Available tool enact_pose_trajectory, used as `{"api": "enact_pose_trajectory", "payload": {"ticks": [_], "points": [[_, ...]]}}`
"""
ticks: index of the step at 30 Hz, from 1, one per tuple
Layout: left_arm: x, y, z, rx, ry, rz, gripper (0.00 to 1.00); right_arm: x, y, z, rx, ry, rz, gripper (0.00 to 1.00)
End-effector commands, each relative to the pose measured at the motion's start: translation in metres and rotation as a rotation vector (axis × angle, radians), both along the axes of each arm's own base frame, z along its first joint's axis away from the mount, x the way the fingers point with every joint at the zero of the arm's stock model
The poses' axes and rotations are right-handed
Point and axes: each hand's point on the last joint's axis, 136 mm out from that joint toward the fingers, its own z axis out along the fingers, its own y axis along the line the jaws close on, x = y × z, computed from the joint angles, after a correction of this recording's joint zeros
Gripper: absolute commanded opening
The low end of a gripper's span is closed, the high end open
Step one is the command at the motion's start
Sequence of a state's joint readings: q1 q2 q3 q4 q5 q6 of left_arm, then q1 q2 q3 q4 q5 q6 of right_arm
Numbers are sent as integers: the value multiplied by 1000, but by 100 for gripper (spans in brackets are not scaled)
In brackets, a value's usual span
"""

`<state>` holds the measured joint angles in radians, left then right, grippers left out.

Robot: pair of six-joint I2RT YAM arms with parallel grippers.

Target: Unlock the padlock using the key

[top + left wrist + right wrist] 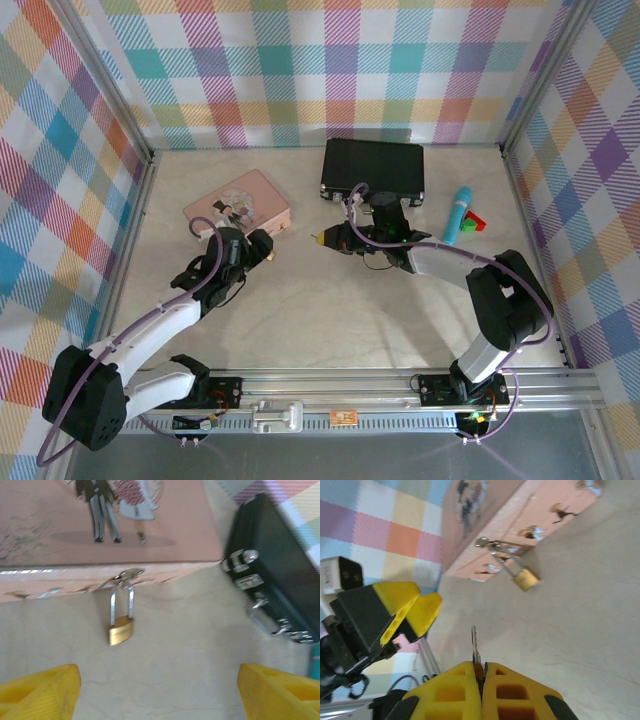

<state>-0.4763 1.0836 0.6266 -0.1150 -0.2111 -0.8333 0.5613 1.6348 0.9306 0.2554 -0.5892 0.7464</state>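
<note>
A: grippers?
B: left gripper (159,692) is released. Its yellow fingers (40,690) are wide apart with nothing between them. right gripper (481,677) is clamped on the key (474,642), and the thin blade sticks out past the closed tips.
A: where's the padlock?
B: padlock (121,630) hangs off the clasp (127,574) on the front wall of the pink tin (100,530). The shackle (122,602) is threaded through the clasp, and the brass body lies on the table (330,320) just in front of the tin. Both shackle legs reach the body.
A: tin position?
B: left half of the table, toward the far edge, at an angle to it. black case (373,168) is against the far edge, right of centre, apart from the tin.
A: key vs lock?
B: not touching. On the right wrist view the padlock sits beyond the key tip and off to one side, bare table between. Can't make out the keyhole.
A: left vs lock?
B: padlock lies ahead of the open fingers, between them, no contact. From above, both grippers are mid-table with their tips facing each other. The left one is just beside the tin's near corner.
</note>
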Motion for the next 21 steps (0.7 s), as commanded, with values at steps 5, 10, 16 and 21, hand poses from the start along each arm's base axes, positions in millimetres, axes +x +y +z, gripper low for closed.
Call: {"api": "enact_pose_trajectory", "payload": {"ticks": [5,10,16,21], "points": [[-8,12,-29,175,88,51,82,6,-26,-1,-196,-102,-43,0],[-1,4,-46,196,121,63,82,4,-37,-11,-246,-104,-58,0],[20,-4,-62,253,119,77,78,3,-40,-9,-244,-109,-59,0],[48,-21,-75,249,53,56,74,2,-39,-7,-235,-108,-56,0]]}}
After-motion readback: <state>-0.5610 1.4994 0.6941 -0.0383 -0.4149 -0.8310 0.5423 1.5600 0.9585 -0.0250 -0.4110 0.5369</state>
